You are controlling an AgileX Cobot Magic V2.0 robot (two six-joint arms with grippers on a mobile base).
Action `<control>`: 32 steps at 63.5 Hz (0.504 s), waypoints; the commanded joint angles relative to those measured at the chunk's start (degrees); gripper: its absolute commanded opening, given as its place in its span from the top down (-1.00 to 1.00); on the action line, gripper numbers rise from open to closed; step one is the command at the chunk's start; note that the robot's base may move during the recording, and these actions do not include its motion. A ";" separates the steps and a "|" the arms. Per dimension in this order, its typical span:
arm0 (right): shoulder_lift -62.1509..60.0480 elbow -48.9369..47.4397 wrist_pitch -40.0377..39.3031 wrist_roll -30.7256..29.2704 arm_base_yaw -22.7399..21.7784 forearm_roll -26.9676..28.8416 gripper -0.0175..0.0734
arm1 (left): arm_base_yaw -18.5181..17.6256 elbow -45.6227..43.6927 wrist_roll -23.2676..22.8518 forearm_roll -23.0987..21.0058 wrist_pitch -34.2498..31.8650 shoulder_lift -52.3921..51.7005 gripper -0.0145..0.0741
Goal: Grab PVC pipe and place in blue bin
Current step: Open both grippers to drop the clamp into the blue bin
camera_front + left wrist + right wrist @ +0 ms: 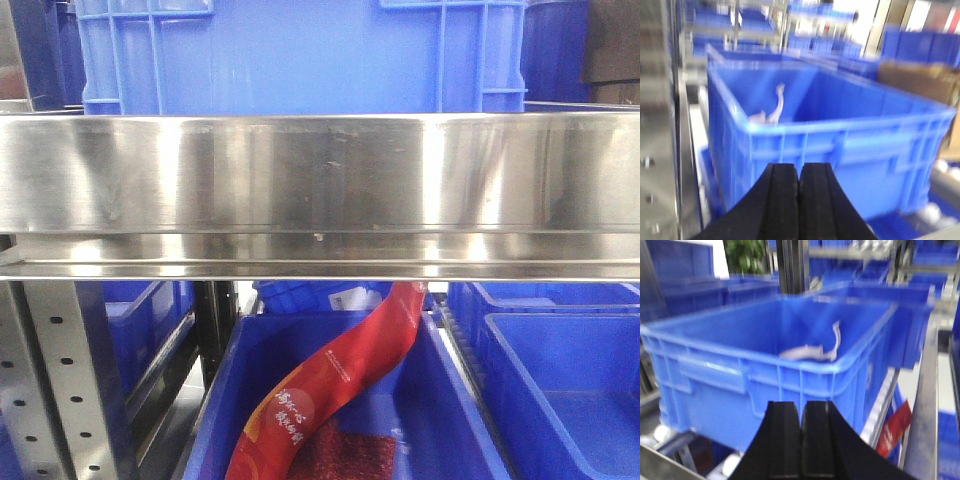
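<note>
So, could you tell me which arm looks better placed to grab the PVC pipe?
Probably the right: its shut end effector faces the PVC pipe just inside the blue bin's near wall.

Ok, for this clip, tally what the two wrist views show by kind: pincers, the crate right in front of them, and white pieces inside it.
Pincers: 2, left pincer and right pincer, both shut and empty.
Blue crate in front: 1, the blue bin.
White pieces inside it: 1, the PVC pipe, resting against the inner wall.
Total: 4
</note>
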 commanded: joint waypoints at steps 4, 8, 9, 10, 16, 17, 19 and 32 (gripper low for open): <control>-2.05 0.13 -1.66 -0.50 -0.22 -0.24 0.98 | -0.32 0.08 -0.25 -0.26 -1.61 -1.47 0.92; -2.30 0.13 -1.66 -0.50 -0.22 -0.24 0.98 | -0.32 0.08 -0.25 -0.26 -1.78 -1.57 0.92; -2.30 0.13 -1.66 -0.50 -0.22 -0.24 0.98 | -0.32 0.08 -0.25 -0.26 -1.78 -1.57 0.92; -2.30 0.13 -1.66 -0.50 -0.22 -0.24 0.98 | -0.32 0.08 -0.25 -0.26 -1.78 -1.57 0.92; -2.30 0.13 -1.66 -0.50 -0.22 -0.24 0.98 | -0.32 0.08 -0.25 -0.26 -1.78 -1.57 0.92; -2.30 0.13 -1.66 -0.50 -0.22 -0.24 0.98 | -0.32 0.08 -0.25 -0.26 -1.78 -1.57 0.92; -2.30 0.13 -1.66 -0.50 -0.22 -0.24 0.98 | -0.32 0.08 -0.25 -0.26 -1.78 -1.57 0.92; -2.30 0.13 -1.66 -0.50 -0.22 -0.24 0.98 | -0.32 0.08 -0.25 -0.26 -1.78 -1.57 0.92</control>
